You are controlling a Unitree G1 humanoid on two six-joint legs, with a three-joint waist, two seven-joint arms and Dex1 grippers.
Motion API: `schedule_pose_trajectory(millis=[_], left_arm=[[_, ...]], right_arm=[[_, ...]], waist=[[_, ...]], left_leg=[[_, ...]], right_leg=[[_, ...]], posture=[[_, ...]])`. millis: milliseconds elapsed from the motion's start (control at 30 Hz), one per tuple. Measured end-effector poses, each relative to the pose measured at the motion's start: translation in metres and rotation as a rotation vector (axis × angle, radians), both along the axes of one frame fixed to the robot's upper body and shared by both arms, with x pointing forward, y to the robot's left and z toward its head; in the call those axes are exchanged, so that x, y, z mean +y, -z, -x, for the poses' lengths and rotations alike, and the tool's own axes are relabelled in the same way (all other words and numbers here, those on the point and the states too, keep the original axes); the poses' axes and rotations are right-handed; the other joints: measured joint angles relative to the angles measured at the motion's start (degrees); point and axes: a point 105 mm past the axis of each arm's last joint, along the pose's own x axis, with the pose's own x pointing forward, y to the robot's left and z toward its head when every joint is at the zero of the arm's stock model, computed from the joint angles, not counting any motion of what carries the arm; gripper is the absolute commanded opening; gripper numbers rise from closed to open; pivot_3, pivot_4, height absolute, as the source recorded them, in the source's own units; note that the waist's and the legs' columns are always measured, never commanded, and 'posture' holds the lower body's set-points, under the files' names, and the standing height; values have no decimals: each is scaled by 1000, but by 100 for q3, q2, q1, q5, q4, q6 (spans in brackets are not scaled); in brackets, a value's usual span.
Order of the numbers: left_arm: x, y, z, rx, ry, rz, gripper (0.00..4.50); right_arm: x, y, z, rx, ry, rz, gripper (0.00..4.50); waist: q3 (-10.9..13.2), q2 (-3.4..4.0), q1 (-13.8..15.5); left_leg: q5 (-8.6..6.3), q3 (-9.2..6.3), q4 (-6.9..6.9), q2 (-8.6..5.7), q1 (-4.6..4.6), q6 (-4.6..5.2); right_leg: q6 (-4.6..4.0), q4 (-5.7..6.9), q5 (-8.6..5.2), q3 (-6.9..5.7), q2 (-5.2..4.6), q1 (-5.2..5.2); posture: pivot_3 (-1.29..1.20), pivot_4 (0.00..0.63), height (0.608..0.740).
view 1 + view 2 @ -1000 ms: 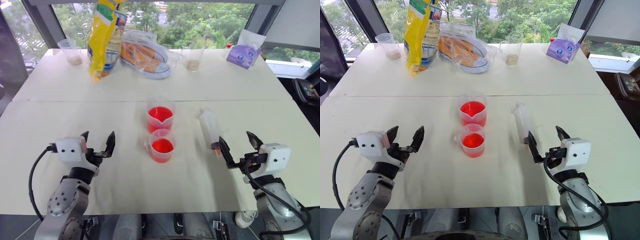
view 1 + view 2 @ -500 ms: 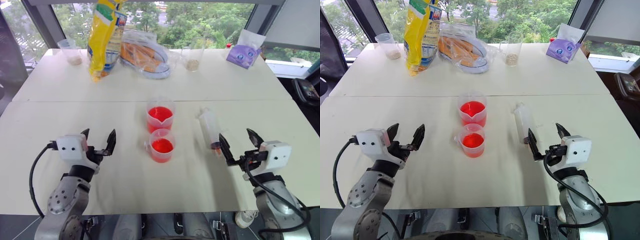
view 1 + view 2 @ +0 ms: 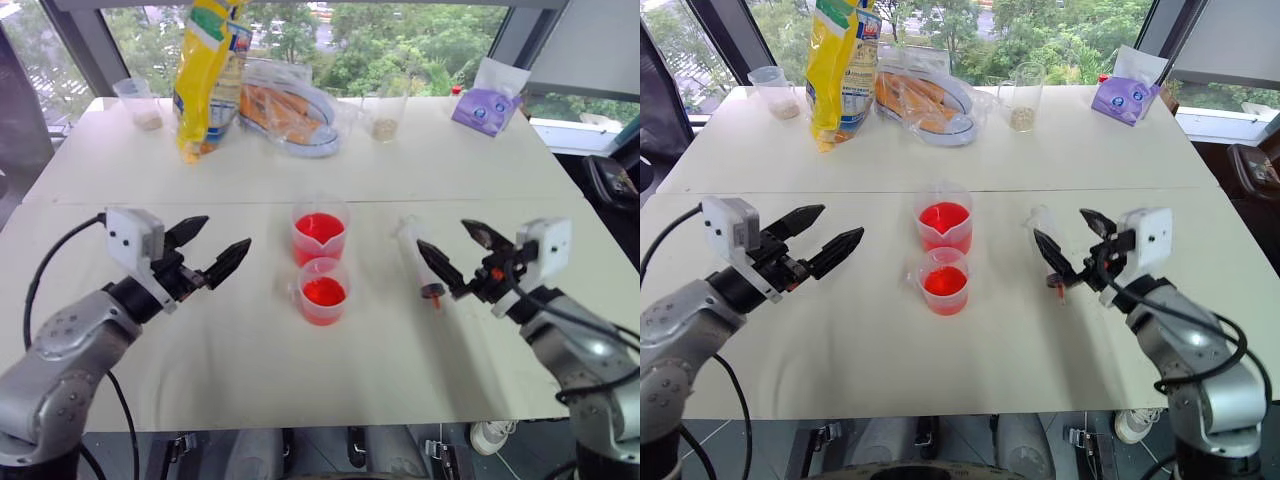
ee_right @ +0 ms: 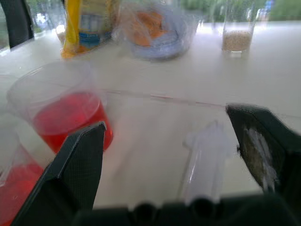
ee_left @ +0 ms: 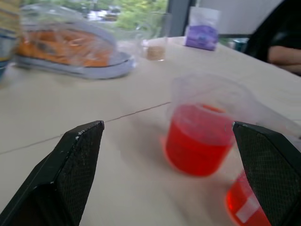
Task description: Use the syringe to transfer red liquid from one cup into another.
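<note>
Syringe [image 3: 418, 252]: clear fat barrel, white plunger, red-stained tip, lying flat on table [image 3: 250, 370]. Left gripper [image 3: 215, 250], right gripper [image 3: 455, 252]: fingers apart, empty.

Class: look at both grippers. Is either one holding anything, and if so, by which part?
Nothing is held. The left gripper and right gripper are both open and empty. The syringe lies on the table, ungripped, beside the right gripper.

The taller clear beaker [image 3: 321, 231] stands upright mid-desk, roughly half full of red liquid [image 3: 319, 227]. Just nearer stands the shorter handled cup [image 3: 324, 290], also holding red. To their right the clear syringe [image 3: 419, 256] lies flat, its red-stained tip nearest.
</note>
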Motion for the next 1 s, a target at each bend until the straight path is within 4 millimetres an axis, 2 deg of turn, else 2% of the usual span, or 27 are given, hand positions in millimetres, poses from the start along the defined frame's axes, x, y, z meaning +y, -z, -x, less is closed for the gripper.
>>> schedule_pose_trajectory(millis=[133, 300, 433, 533, 667, 933, 1000], left_arm=[[-4, -11, 0, 6, 116, -29, 4500], [-5, -11, -5, 21, 165, -26, 4500], [-3, -11, -9, 21, 156, -36, 4500], [-3, -15, -11, 1, 151, -45, 4500], [-3, -12, -11, -1, 137, -38, 4500], [-5, -10, -9, -15, 121, -37, 4500], [-5, -10, -9, -19, 112, -40, 4500]], right_arm=[[-5, -13, -20, 232, 4, 39, 4446], [-6, -2, -38, 522, 21, 42, 4446], [-9, 9, -49, 640, 50, 102, 4446], [-8, 19, -54, 701, 71, 166, 4446], [-7, 43, -56, 781, 67, 235, 4446], [-4, 61, -64, 804, 37, 321, 4446], [-4, 62, -66, 800, 30, 335, 3925]], waist=[[1, 1, 1], [2, 1, 7], [2, 1, -1], [2, 1, -17], [2, 1, -26], [3, 0, -99], [3, -1, -103]], left_leg=[[0, -1, -5, 1, -5, 0], [-3, 2, -12, -4, -16, 6], [-9, 9, -12, -8, -23, 15], [-9, 10, -11, -9, -25, 17], [-9, 10, -12, -8, -26, 17], [-9, 8, -10, -8, -26, 17], [-9, 9, -10, -7, -25, 16]], right_leg=[[-7, -2, -2, 0, -1, -5], [-9, -7, -4, -1, -1, -11], [-7, -13, -3, -2, -1, -13], [-5, -14, -2, -3, 1, -14], [-2, -14, -1, -3, 3, -14], [17, -10, 9, -4, 5, -15], [17, -9, 10, -4, 6, -15]], posture=[[0, 150, 740], [0, 150, 740], [0, 150, 740], [0, 150, 740], [0, 150, 740], [0, 150, 740], [0, 150, 740]])
